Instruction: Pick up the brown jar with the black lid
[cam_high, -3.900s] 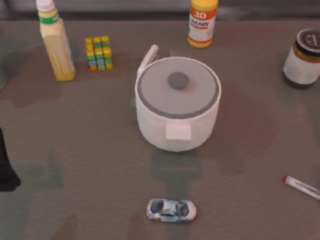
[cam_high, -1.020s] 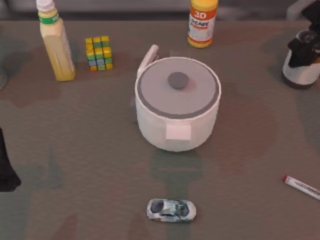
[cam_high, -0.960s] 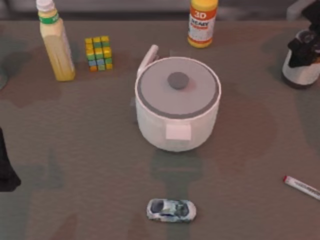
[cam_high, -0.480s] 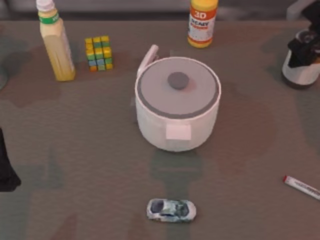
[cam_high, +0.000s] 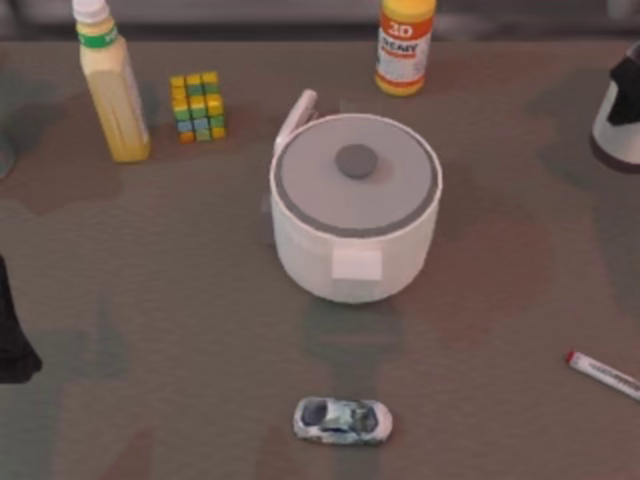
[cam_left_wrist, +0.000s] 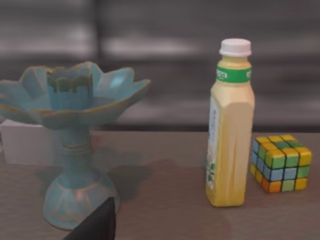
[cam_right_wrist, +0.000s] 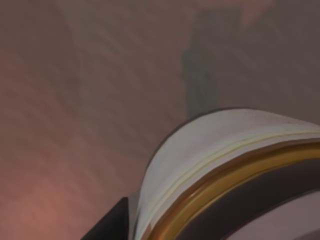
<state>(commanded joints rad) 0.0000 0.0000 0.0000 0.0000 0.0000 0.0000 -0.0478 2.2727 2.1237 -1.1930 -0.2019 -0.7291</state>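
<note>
At the table's far right edge, your right gripper (cam_high: 630, 75) is clamped on the brown jar (cam_high: 617, 130), covering the black lid. The white pot (cam_high: 355, 215) stands mid-table, lidded, contents hidden. Left gripper (cam_high: 12, 335) parked left; grip state indeterminate.

The table (cam_high: 150, 300) looked smooth and somewhat glossy. The pot (cam_high: 355, 210) was smooth, matt white. The juice bottle (cam_left_wrist: 229, 130) shone like plastic; the blue candle stand (cam_left_wrist: 75, 150) like glazed ceramic. The brown jar (cam_right_wrist: 225, 170) bore a smooth paper-like label.
</note>
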